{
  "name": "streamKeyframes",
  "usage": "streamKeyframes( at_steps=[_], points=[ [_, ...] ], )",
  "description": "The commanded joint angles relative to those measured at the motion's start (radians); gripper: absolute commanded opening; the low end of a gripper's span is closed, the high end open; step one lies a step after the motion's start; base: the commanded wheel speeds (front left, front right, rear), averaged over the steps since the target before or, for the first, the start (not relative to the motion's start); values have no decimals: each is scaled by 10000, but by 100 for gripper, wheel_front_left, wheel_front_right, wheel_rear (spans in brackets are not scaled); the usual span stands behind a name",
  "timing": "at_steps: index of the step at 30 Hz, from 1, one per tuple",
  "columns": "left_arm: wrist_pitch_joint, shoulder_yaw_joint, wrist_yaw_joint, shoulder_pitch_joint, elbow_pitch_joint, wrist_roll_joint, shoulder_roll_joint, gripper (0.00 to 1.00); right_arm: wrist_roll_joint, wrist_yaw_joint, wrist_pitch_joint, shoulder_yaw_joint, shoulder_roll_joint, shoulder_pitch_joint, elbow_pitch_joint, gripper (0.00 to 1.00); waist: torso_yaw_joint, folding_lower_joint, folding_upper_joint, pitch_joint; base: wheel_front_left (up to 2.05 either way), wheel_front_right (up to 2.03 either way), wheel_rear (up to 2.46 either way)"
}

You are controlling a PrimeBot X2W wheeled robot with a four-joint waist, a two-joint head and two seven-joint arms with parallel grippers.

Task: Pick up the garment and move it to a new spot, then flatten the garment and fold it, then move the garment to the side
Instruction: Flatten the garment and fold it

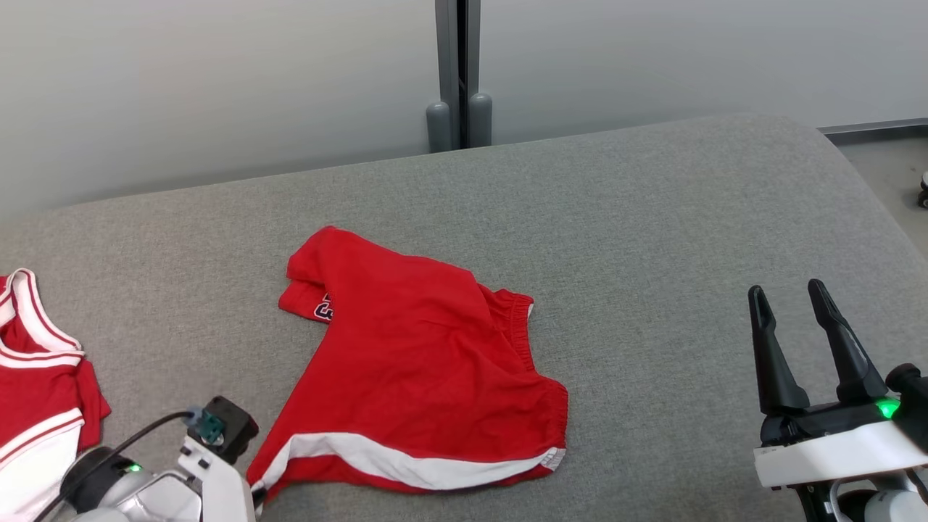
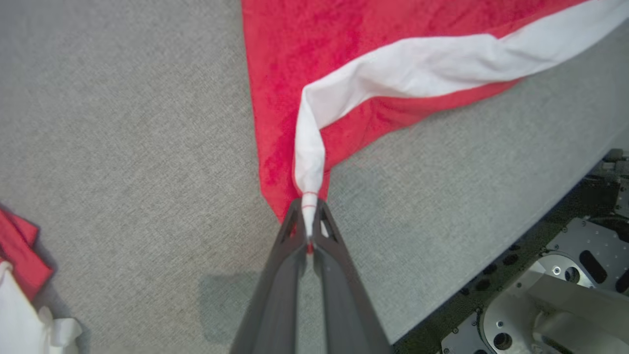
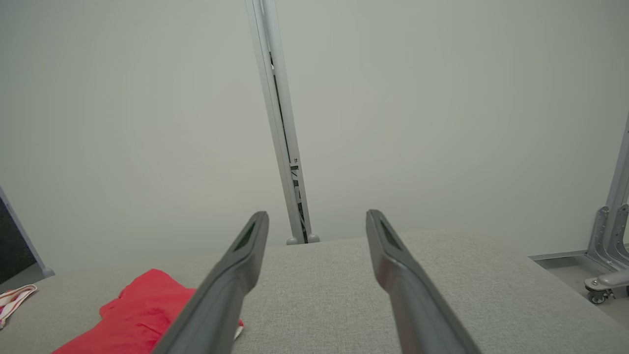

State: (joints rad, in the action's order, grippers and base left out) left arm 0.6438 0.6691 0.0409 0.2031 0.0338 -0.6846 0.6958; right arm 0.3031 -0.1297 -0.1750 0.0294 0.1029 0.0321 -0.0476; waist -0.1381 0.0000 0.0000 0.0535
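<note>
Head view: your shorts (image 1: 420, 377) lie mid-frame on the grey pad (image 1: 652, 217), one leg folded over. The right gripper (image 1: 786, 293) hangs at lower right, fingers spread and empty.

Left wrist view: the left gripper (image 2: 308, 209) is pinched on the white-striped corner at centre frame.

Right wrist view: the shorts sit at lower left (well apart from those fingers).

You're likely at the flattening step. Next, draw that corner outward, low and steady.
</note>
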Motion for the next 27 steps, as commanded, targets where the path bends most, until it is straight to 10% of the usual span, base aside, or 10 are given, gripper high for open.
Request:
streamKeyframes(
  at_steps=[1, 2, 12, 27],
  points=[
    [72, 78, 105, -143, -30, 33, 108, 40, -20, -20, 49, -43, 85, -21, -33, 100, -5, 0, 0, 3, 0, 0, 0],
    [214, 176, 205, -179, -33, 38, 228, 100, -27, -20, 67, -51, 91, -40, -60, 100, -9, 0, 0, 5, 0, 0, 0],
    [2, -4, -352, -462, -701, 196, 519, 100, -89, -20, 169, -204, 119, -186, -240, 100, 34, 0, 0, -33, 0, 0, 0],
    [-3840, -2380, -3334, -1043, -1740, 463, -728, 100, 343, -20, 203, -338, -95, -401, -442, 100, 474, 0, 0, -568, 0, 0, 0]
  ],
)
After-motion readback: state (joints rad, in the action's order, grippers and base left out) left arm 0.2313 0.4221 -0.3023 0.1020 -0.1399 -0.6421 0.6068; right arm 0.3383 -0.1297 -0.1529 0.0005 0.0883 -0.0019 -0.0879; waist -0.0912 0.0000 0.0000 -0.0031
